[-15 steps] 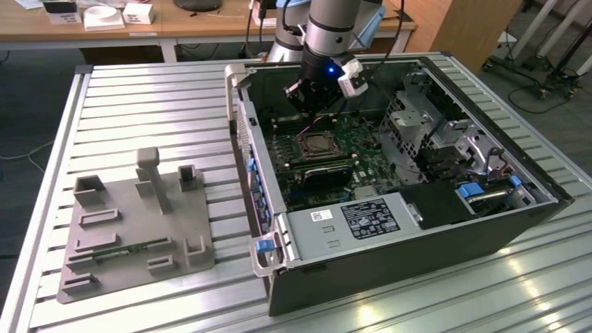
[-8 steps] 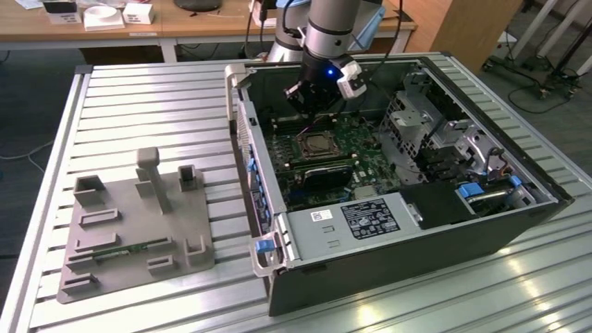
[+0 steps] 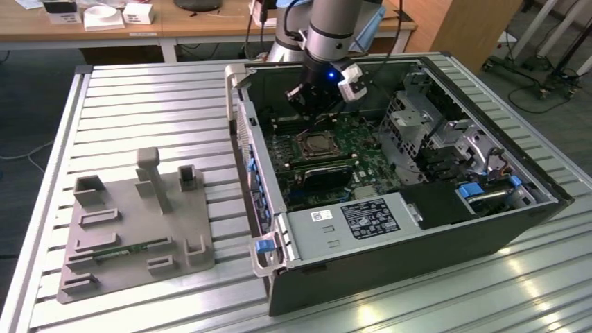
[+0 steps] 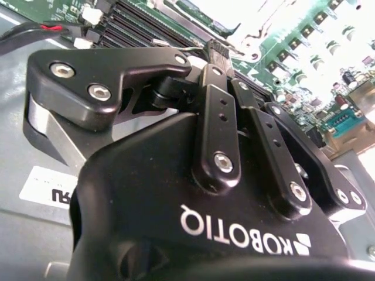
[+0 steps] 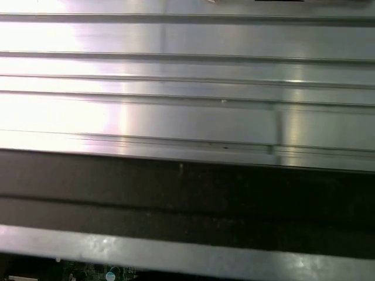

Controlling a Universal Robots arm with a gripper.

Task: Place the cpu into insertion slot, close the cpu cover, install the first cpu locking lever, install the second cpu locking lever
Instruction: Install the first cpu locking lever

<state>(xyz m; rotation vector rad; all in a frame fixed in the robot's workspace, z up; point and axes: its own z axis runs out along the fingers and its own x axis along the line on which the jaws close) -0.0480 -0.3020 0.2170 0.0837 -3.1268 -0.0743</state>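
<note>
One robot arm reaches down into an open computer case (image 3: 416, 250) lying on its side on a slatted metal surface (image 3: 148, 90). Its pincer (image 3: 319, 104) hangs over the far end of the green motherboard (image 3: 361, 139). In the second wrist view the pincer (image 4: 220, 50) has its black fingers (image 4: 214, 117) drawn together at the tips, and whether anything thin is pinched there cannot be told.

In the exterior view the cpu cover (image 3: 319, 146), a silvery frame around a dark centre, lies at 6 o'clock of the pincer, near it but apart. It looks flat on the socket. The cpu would sit inside that window, but it is too small there to make out.

A grey box with a white label (image 3: 361, 218) sits further on at 6 o'clock. A grey fixture tray (image 3: 120, 222) rests on the surface at 9 o'clock of the case, well apart.

Judging by the closed fingers held close above the socket, the work appears to be at the cover or the locking levers rather than at carrying the chip. That is a reading, not a certainty. Any contact here calls for a short, careful descent toward 6 o'clock, with the tips kept clear of the memory slots beside the socket.
</note>
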